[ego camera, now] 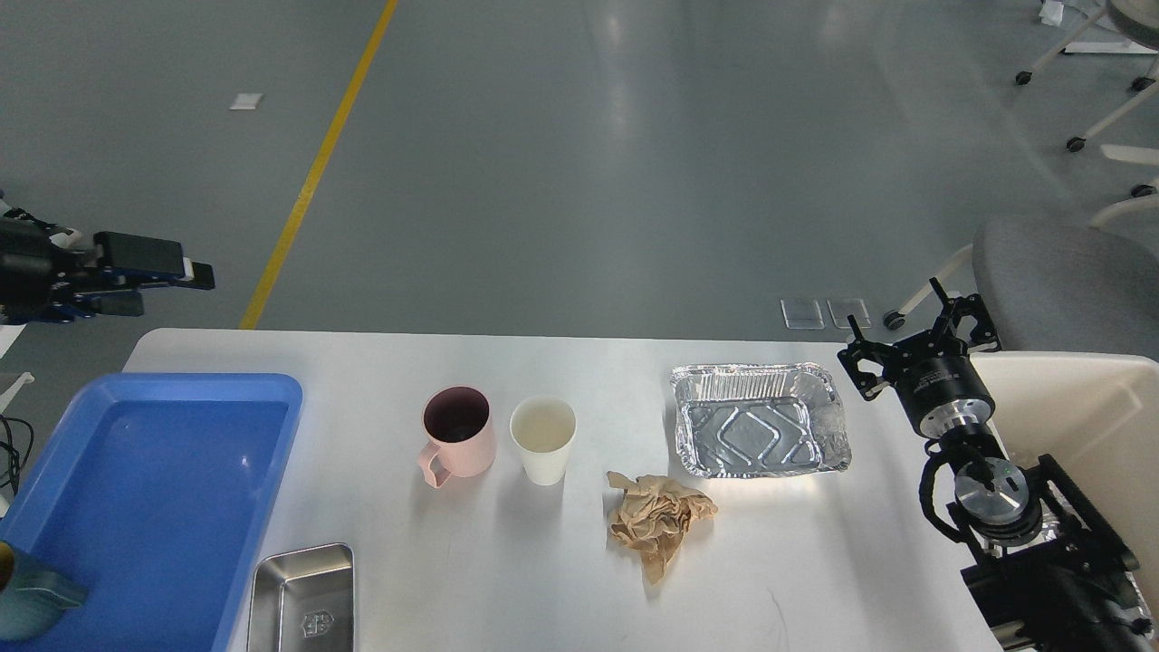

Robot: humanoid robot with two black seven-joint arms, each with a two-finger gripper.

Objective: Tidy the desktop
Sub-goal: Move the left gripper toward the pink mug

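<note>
The white desktop point(815, 561) carries a pink mug point(457, 435), a white paper cup point(543, 439), a crumpled brown paper point(659, 521) and an empty foil tray point(761, 421). A small steel tray point(303, 602) lies at the front left. My right gripper point(905, 326) hovers open just right of the foil tray, at the desktop's right edge, holding nothing. My left gripper point(158, 282) comes in at the far left, above the desktop's back left corner, with its fingers apart and empty.
A blue plastic tray point(154, 507) fills the left end, with a teal cup point(32, 598) at its front corner. A cream-white bin point(1087, 417) stands against the right edge. A grey chair point(1059, 281) is behind it.
</note>
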